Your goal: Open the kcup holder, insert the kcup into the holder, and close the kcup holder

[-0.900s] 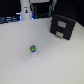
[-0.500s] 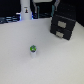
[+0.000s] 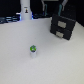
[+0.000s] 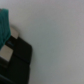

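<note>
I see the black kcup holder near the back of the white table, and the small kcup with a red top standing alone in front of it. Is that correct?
One detail is wrong: the kcup has a green top, not red, as the exterior view shows. The rest holds: it stands alone on the white table, in front of the black kcup holder near the back.

The kcup holder is a black boxy unit sitting closed on the white surface. The kcup, a small pale pod with a green top, stands upright well apart from it; the claw is right by the holder and far from the kcup.
</note>
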